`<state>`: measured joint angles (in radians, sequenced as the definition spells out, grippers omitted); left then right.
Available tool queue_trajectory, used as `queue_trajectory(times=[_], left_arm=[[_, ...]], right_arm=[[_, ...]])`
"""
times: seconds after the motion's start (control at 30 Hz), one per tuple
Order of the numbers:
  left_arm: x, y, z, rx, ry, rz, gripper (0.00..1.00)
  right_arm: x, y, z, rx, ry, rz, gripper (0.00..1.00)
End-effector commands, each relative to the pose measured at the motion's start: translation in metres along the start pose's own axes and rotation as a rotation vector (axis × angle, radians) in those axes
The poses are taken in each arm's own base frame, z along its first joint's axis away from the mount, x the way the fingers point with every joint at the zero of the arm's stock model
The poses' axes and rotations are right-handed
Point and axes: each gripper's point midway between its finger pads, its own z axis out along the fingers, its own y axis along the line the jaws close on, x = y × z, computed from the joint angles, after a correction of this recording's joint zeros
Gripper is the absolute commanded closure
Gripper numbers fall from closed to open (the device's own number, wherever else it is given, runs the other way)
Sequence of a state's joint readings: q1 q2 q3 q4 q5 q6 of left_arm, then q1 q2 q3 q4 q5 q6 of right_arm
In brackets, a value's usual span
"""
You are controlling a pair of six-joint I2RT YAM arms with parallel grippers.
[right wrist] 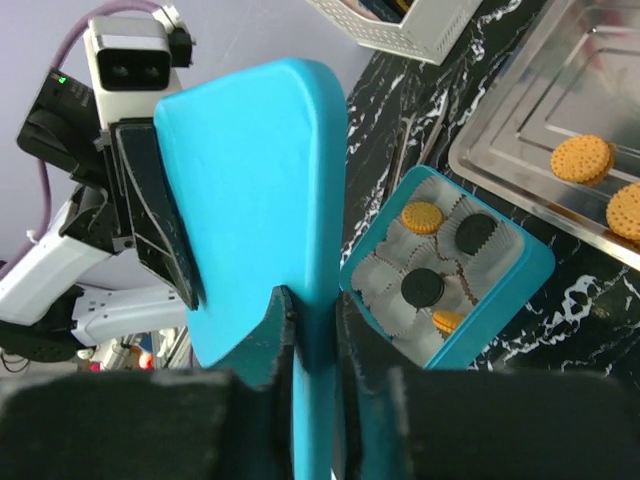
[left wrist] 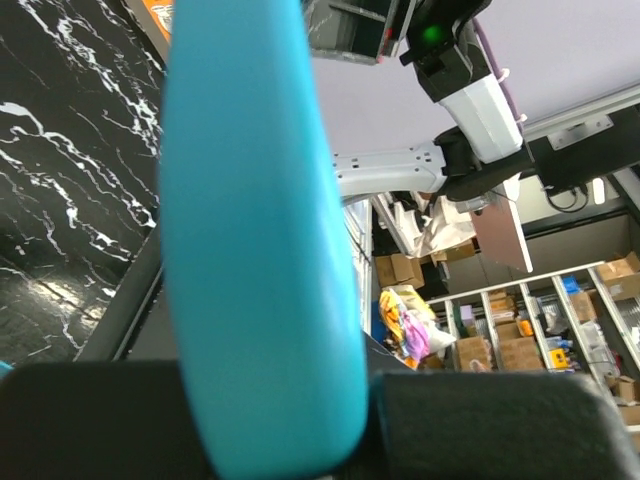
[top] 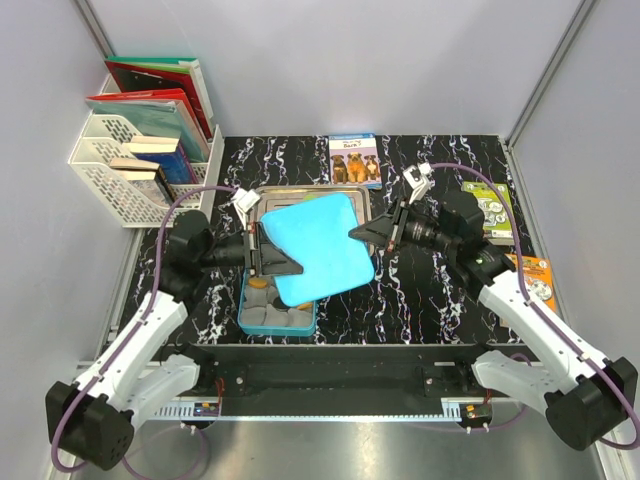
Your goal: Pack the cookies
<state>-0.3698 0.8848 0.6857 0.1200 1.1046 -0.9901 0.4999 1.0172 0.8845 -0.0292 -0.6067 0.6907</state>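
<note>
**Both grippers clamp the blue lid above the open tin**

The right gripper [right wrist: 310,312] is closed on one edge of the blue lid [top: 318,243], pinching the thin rim between its two fingers. Opposite it, the left gripper [top: 288,263] is closed on the far edge of the same lid. Its wrist view shows the rim pressed between its dark pads. The lid hangs between the two arms, raised off the black marbled counter [top: 430,290], and looks roughly flat from above.

Below the lid sits the blue tin [right wrist: 505,305], open and clear of the lid. In the top view the lid hides the far part of the tin, and only the near end shows. The tin is lined with grey paper cups [right wrist: 392,272], and the cookies [right wrist: 422,287] lie in them. The right wrist view shows two black and two orange, each in its own cup.

Just beyond the tin lies a silver tray [right wrist: 530,95]. Whether the two touch cannot be told. Two loose cookies [right wrist: 582,157], both orange, rest on the tray floor near each other.

Farther out, a white book rack [top: 110,155] stands at the far left corner. A booklet with dogs on its cover [top: 355,160] lies at the far edge. Two printed cards [top: 490,205] lie along the right side.
</note>
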Motion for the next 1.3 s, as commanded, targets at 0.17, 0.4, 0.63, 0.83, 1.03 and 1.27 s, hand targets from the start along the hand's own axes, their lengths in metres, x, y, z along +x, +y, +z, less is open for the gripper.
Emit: queue_trajectory(times=[0.17, 0.4, 0.63, 0.83, 1.03, 1.27], left_arm=[[-0.024, 0.007, -0.001, -0.137, -0.055, 0.115, 0.19], [-0.048, 0.043, -0.023, -0.397, -0.211, 0.078, 0.01], [-0.078, 0.090, -0.122, -0.946, -0.662, 0.035, 0.01], [-0.064, 0.118, -0.173, -1.244, -0.744, -0.030, 0.01], [-0.043, 0.140, -0.181, -1.323, -0.712, -0.075, 0.01], [-0.031, 0.143, -0.189, -1.336, -0.738, -0.084, 0.05]], right_arm=[[0.006, 0.028, -0.012, -0.111, 0.012, -0.015, 1.00], [0.000, 0.034, -0.020, -0.098, -0.031, -0.014, 1.00], [0.001, 0.010, -0.011, -0.080, -0.135, 0.153, 1.00], [0.015, -0.020, 0.007, -0.081, -0.200, 0.318, 1.00], [0.039, -0.018, 0.054, -0.066, -0.165, 0.313, 1.00], [0.062, -0.031, 0.102, -0.060, -0.125, 0.352, 1.00]])
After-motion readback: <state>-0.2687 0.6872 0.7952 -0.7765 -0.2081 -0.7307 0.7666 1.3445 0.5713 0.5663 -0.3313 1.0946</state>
